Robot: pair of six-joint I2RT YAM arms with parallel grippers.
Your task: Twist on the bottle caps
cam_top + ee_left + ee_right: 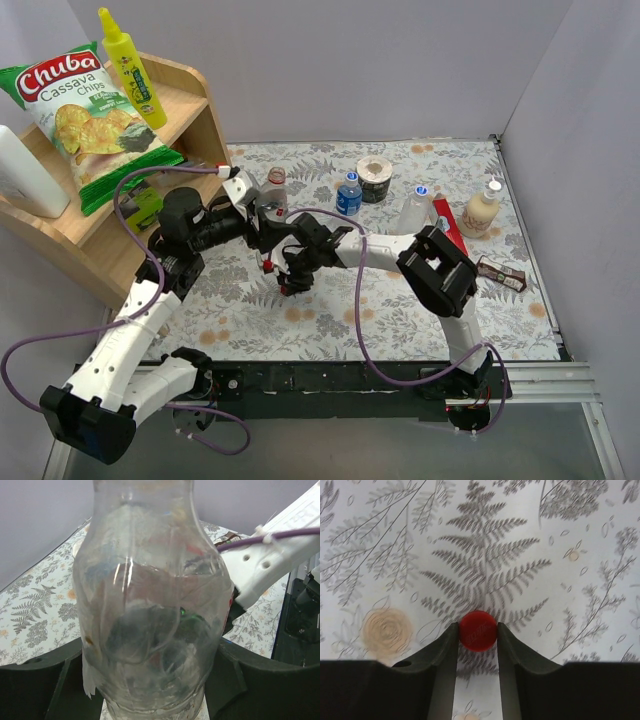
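Left gripper (pixel 150 685) clamps dark moulded fingers round the belly of a clear, round-shouldered plastic bottle (pixel 150 595), which stands upright. Right gripper (pixel 477 629) pinches a small round red cap (pixel 477 632), matte plastic, between curved black fingertips. It is over the fern-printed cloth (pixel 485 545); contact with the cloth is unclear.

Top external: high behind the arm bases (pixel 195 372), tilted down and forward across the floral table (pixel 400 320) to the back wall (pixel 380 60); the widest view.
Left wrist: well above the table, tilted down across it, very near a clear bottle (pixel 150 605) that fills the frame.
Right wrist: straight down, close over the table, with a red cap (pixel 477 631) at lower centre.
Shared: the clear bottle shows in top external and left wrist; the table shows in all three.
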